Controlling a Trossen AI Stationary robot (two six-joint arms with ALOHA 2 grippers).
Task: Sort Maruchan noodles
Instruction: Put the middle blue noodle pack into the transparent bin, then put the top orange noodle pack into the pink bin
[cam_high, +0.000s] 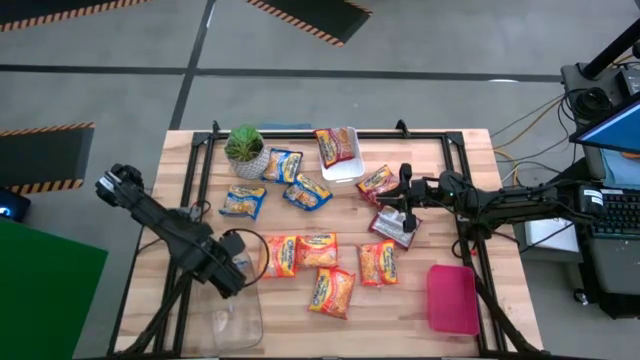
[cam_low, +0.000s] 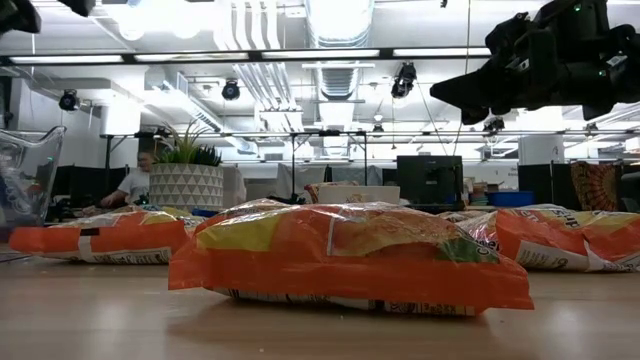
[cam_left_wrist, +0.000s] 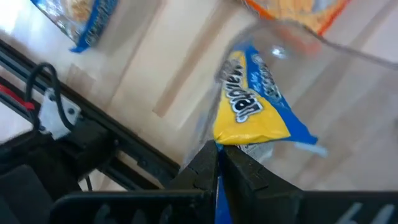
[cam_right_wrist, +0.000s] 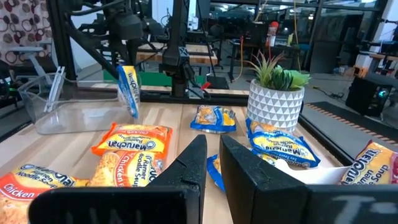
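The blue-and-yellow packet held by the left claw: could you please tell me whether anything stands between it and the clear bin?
Nothing visible does. The left claw is shut on the blue-and-yellow packet, which hangs over the clear bin and its open top. The nearest orange packet lies on the table beside the bin, outside that path.

Blue, orange and red Maruchan noodles (cam_high: 318, 250) lie flat, scattered across the table's middle

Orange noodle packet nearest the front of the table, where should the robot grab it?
Probably from straight above, pinching the near short end of the orange packet. It lies flat, that end is free, and its far end crowds another orange packet. The right hand is free; the left hand holds a blue packet.
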